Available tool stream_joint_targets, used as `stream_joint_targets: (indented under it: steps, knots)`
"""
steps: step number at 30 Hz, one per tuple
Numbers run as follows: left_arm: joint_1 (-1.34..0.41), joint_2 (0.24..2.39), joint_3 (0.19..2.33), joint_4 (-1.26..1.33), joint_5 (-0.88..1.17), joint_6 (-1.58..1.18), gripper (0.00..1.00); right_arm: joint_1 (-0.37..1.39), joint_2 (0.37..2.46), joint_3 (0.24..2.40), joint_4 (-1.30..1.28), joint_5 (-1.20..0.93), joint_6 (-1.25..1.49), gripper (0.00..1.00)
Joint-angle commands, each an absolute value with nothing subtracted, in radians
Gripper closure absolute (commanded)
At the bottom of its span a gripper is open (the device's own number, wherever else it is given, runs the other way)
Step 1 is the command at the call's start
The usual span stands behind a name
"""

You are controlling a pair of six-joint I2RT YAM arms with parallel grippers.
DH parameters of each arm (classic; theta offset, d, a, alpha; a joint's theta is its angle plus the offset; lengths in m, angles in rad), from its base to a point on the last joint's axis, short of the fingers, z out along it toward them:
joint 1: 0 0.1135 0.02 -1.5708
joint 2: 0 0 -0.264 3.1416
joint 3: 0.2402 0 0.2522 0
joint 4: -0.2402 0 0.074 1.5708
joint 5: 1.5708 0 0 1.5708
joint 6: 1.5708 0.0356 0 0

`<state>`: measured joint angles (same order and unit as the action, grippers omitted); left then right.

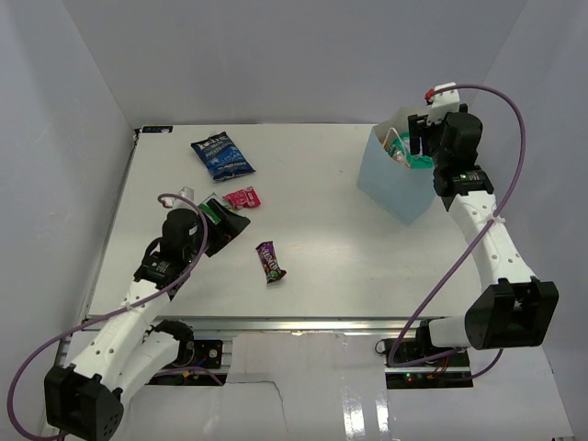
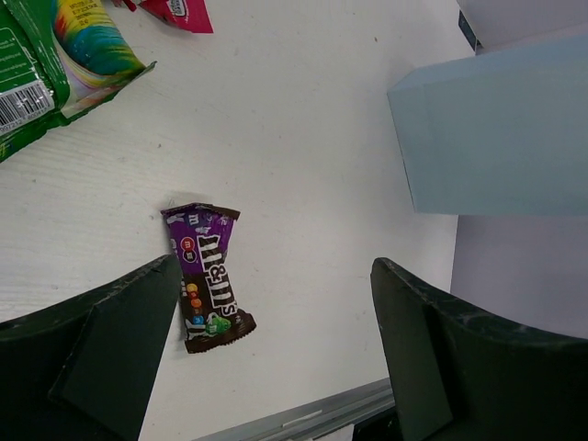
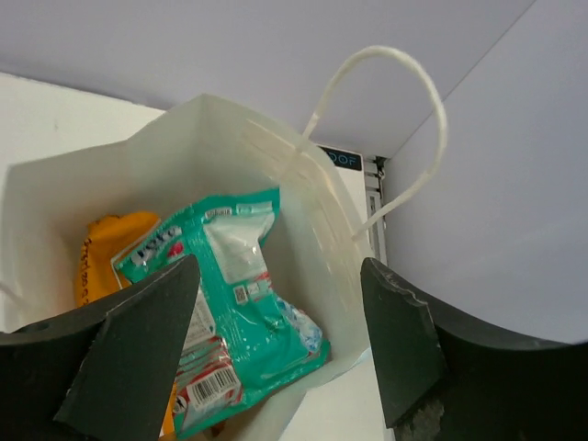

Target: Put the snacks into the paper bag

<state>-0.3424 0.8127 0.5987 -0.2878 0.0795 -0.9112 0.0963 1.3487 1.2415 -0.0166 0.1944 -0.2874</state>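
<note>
Nearest the arm bases, the left gripper (image 1: pixel 223 230) hangs well above the table (image 1: pixel 367 266) w/ its fingers (image 2: pixel 119 340) spread wide, nothing betw them. From its wrist cam the purple candy bar (image 2: pixel 209 277) lies flat on the table just by the left finger, not touching afaict. In the top view the candy bar (image 1: pixel 270 262) sits a bit right of that gripper, towards the middle.

Green packet (image 2: pixel 37 64) is right by the left gripper, partly under it from above. Pink packet (image 1: pixel 243 197) is just past it, close but apart. Dark blue bag (image 1: pixel 221 155) is further back on the left, on its own.

Far right corner: light-blue paper bag (image 1: pixel 395 184) standing upright, white handle up. Right gripper (image 3: pixel 274 312) is right over the bag's mouth, fingers (image 3: pixel 138 349) well apart, gripping nothing. Inside the bag the teal packet (image 3: pixel 239 285) leans on top of the orange chip bag (image 3: pixel 110 248).
</note>
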Motion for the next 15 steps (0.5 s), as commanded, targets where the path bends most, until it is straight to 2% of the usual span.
stream_joint_targets:
  steps: [1, 3, 6, 7, 9, 10, 12, 15]
  knots:
    - [-0.339, 0.837, 0.663, -0.348, 0.017, -0.942, 0.05, 0.086, 1.316, 1.388, -0.052, 0.132, -0.239, 0.23]
    - [-0.339, 0.85, 0.675, -0.374, -0.024, -0.946, 0.05, 0.078, 1.31, 1.433, -0.109, 0.077, -0.239, 0.24]
    - [-0.339, 0.871, 0.696, -0.44, -0.09, -0.96, 0.06, 0.031, 1.278, 1.509, -0.196, -0.237, -0.313, 0.29]
    - [-0.339, 0.877, 0.709, -0.455, -0.107, -0.962, 0.06, 0.022, 1.269, 1.531, -0.227, -0.435, -0.339, 0.3]
    - [-0.339, 0.897, 0.722, -0.505, -0.156, -0.957, 0.06, 0.012, 1.273, 1.595, -0.305, -0.645, -0.426, 0.3]
    - [-0.337, 0.91, 0.732, -0.52, -0.172, -0.951, 0.06, 0.012, 1.285, 1.612, -0.405, -0.864, -0.463, 0.28]
    - [-0.331, 0.966, 0.765, -0.564, -0.212, -0.925, 0.06, 0.017, 1.307, 1.643, -0.555, -1.096, -0.601, 0.25]
    - [-0.284, 1.093, 0.822, -0.6, -0.183, -0.873, 0.06, 0.095, 1.331, 1.591, -0.745, -1.091, -0.716, 0.26]
